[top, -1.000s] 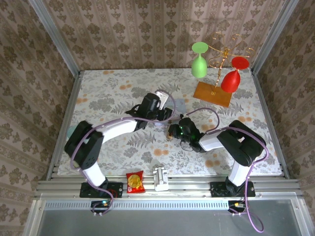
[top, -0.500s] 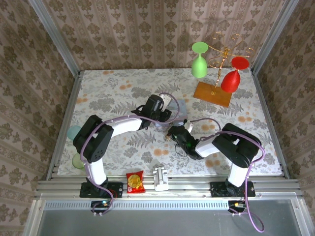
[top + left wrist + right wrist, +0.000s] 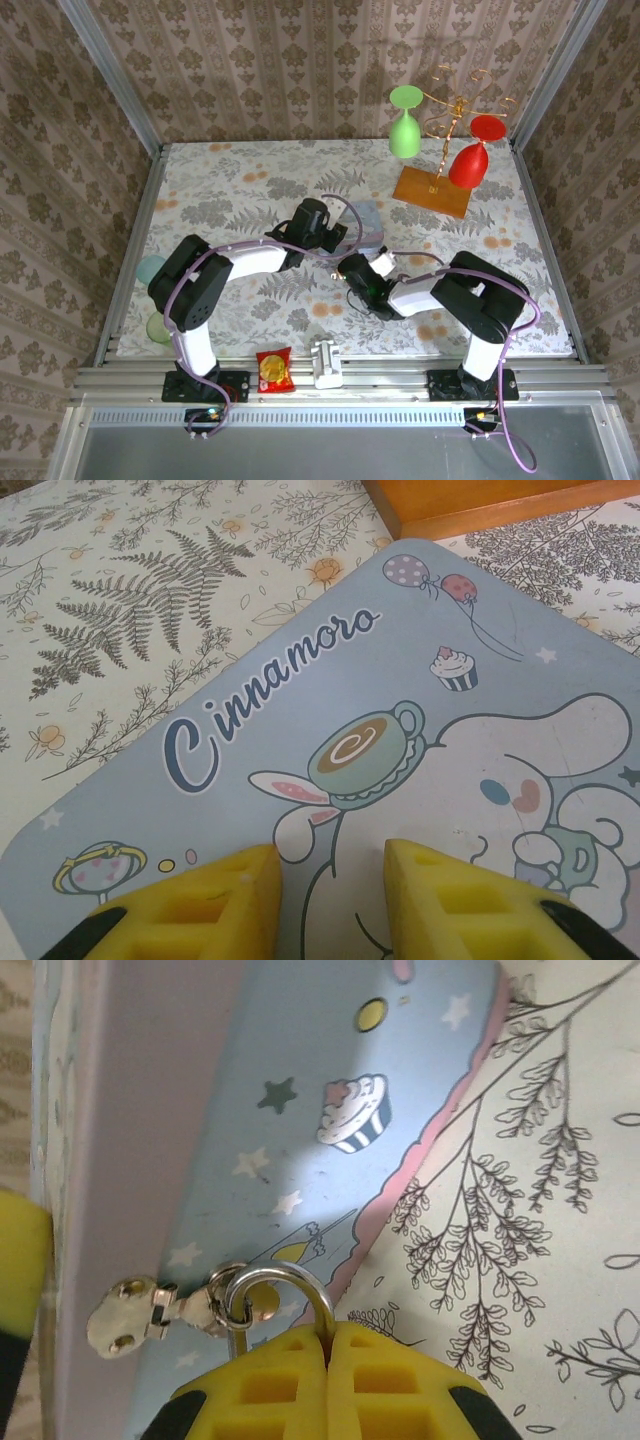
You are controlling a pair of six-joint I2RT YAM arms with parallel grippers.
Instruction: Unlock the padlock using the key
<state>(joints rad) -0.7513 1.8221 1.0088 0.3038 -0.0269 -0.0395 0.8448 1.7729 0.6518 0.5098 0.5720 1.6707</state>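
Right wrist: my right gripper [image 3: 328, 1345] is squeezed tight at bottom center. The silver shackle of the padlock [image 3: 282, 1270] pokes up from behind it and loops through the hasp [image 3: 135, 1315] on the side of the blue tin [image 3: 300, 1110]. Lock body's hidden. My left gripper [image 3: 332, 870] sits over the tin lid, at the bottom of its frame, with a narrow gap and nothing in it.

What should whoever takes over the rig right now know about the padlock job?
Left end effector: open, over the lid of the blue tin.
Right end effector: shut, most likely on the key in the padlock, body hidden behind its fingers.
The shackle loops through the tin's hasp.
Done: key gripped and put to the padlock.
Left to do: finish turning the key, free the shackle.
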